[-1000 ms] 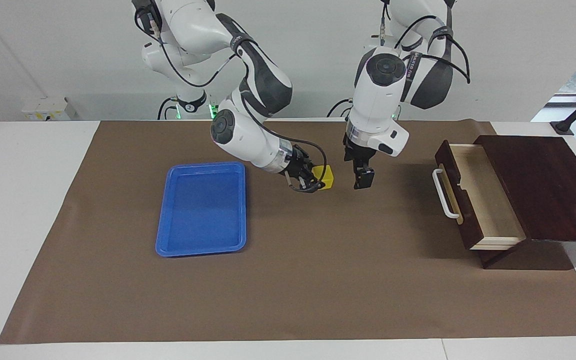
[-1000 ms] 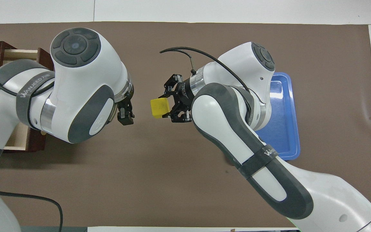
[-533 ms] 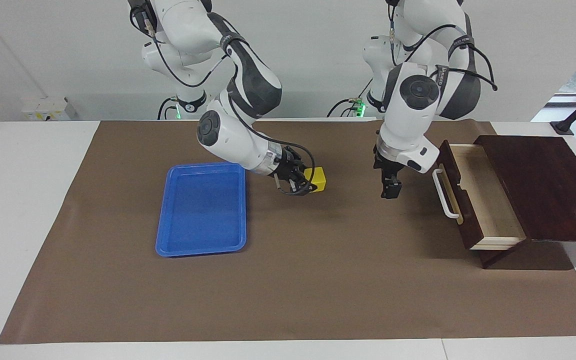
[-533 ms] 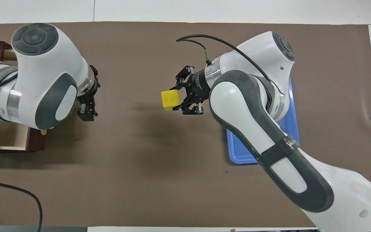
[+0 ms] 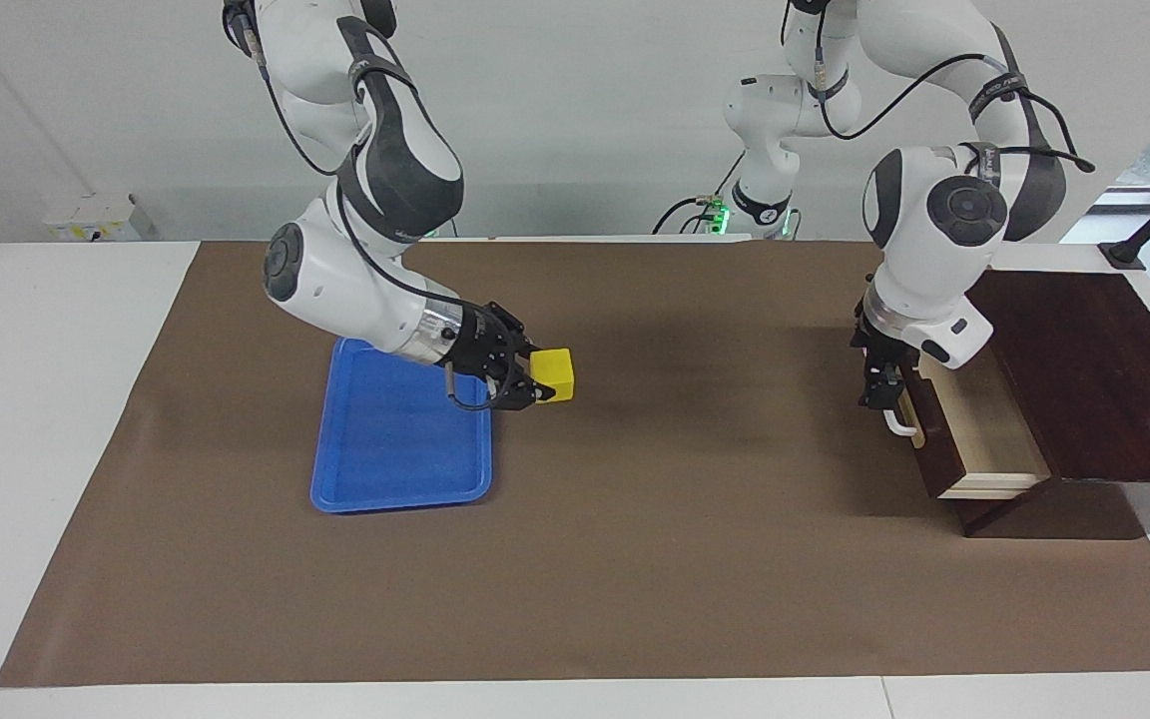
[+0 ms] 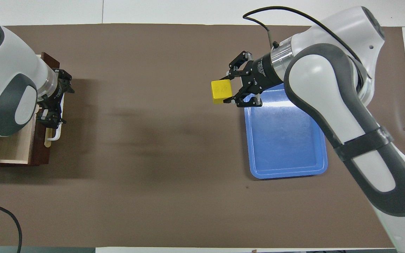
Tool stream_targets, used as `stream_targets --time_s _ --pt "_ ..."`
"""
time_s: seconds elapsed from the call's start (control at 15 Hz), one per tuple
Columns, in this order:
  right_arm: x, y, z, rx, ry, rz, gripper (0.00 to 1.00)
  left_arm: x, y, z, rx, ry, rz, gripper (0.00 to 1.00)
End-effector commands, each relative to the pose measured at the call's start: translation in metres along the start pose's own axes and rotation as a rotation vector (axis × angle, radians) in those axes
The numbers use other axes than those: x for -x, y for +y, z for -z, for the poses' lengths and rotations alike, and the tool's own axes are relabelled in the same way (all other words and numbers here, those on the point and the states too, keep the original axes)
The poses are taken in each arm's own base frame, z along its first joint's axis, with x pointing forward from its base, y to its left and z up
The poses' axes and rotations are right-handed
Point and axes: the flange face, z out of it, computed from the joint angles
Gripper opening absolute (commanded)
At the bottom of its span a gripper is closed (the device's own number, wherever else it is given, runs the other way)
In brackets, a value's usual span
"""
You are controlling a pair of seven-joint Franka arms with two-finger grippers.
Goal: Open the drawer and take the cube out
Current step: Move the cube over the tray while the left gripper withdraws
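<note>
My right gripper (image 5: 538, 381) is shut on the small yellow cube (image 5: 557, 374) and holds it in the air over the brown mat, just beside the blue tray's edge. In the overhead view the cube (image 6: 221, 91) sits between the right gripper's (image 6: 226, 89) fingers. The dark wooden drawer (image 5: 982, 431) stands pulled out of its box (image 5: 1084, 369), its pale inside empty. My left gripper (image 5: 880, 385) hangs at the drawer's front, right by the white handle (image 5: 897, 427). In the overhead view the left gripper (image 6: 50, 113) is over the handle (image 6: 57, 133).
A flat blue tray (image 5: 400, 439) lies empty on the mat toward the right arm's end, also in the overhead view (image 6: 287, 140). The wooden box stands at the left arm's end. The brown mat (image 5: 675, 539) covers the table between them.
My right gripper has carried the cube from the mat's middle toward the blue tray. My left gripper has moved away from the cube to the drawer's handle.
</note>
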Motion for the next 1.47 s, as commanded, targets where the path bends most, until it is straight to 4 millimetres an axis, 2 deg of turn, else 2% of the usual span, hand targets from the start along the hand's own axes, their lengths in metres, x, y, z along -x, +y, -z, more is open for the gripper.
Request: stream_targets --time_s 0.0,0.2,0.27,0.47,0.53,0.67,0.8,1.0,1.13,1.2,1.4 --pt "-0.018 -0.002 0.018 -0.008 0.023 0.026 0.00 -0.021 -0.010 -0.004 0.022 0.015 -0.034 1.00" --pt "-0.045 -0.005 0.031 -0.020 0.039 0.031 0.00 -0.035 -0.013 -0.012 0.034 0.014 -0.059 1.00" --pt "-0.067 -0.008 0.043 -0.038 0.041 0.022 0.00 -0.045 -0.014 -0.014 0.041 0.014 -0.069 1.00" --pt "-0.111 -0.010 0.054 -0.055 0.042 0.011 0.00 -0.064 -0.016 -0.015 0.040 0.030 -0.093 1.00" --pt "-0.131 -0.012 0.059 -0.060 0.040 -0.006 0.00 -0.073 -0.017 -0.015 0.040 0.049 -0.104 1.00" --pt "-0.155 -0.014 0.060 -0.064 0.039 -0.023 0.00 -0.089 -0.018 -0.017 0.048 0.052 -0.124 1.00" --pt "-0.174 -0.019 0.056 -0.079 0.044 -0.032 0.00 -0.112 -0.020 -0.017 0.066 0.059 -0.134 1.00" --pt "-0.208 -0.014 0.048 -0.082 0.052 -0.037 0.00 -0.144 -0.025 -0.019 0.084 0.084 -0.155 1.00" --pt "-0.219 -0.009 0.036 -0.068 0.056 -0.034 0.00 -0.152 -0.028 -0.021 0.082 0.083 -0.161 1.00" --pt "-0.231 -0.004 0.033 -0.067 0.064 -0.049 0.00 -0.152 -0.028 -0.020 0.082 0.082 -0.165 1.00" --pt "-0.250 0.008 0.033 -0.055 0.073 -0.069 0.00 -0.138 -0.023 -0.014 0.090 0.085 -0.175 1.00"
